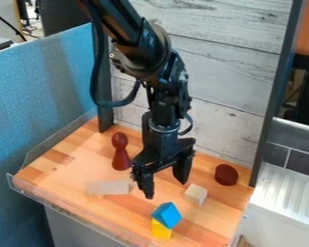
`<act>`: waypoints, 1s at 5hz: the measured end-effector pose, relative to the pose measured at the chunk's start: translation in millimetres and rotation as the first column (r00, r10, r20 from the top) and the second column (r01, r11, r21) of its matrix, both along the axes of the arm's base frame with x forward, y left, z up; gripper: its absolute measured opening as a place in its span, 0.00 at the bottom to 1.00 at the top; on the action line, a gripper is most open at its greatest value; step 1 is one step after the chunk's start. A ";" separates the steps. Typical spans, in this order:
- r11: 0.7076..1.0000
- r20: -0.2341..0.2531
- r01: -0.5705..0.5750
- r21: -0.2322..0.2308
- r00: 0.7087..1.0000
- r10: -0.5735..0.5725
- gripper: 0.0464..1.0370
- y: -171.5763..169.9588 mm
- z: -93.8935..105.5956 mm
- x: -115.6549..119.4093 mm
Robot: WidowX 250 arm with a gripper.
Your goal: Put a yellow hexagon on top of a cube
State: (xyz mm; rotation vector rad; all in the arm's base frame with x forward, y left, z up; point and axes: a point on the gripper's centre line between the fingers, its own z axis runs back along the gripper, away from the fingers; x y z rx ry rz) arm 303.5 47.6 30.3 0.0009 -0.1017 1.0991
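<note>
Black gripper [165, 186] hangs over the middle of the wooden table, its two fingers spread apart with nothing between them. Right of and below its fingertips is a pale wooden cube [196, 194]. Close to the front edge lies a yellow block [161, 230], partly covered by a blue angular block [167, 214]. Whether the blue block rests on the yellow one or stands behind it, I cannot tell. The yellow block's full shape is hidden, so a hexagon cannot be made out.
A dark red pawn-shaped piece [120, 153] stands at the back left. A pale flat block [107, 187] lies left of the gripper, and a dark red round piece [226, 174] sits at the right. Clear low walls edge the wooden table [60, 174].
</note>
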 end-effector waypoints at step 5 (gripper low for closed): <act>0.977 -0.021 -0.213 -0.013 0.977 0.213 0.96 -0.2 -21.3 -2.2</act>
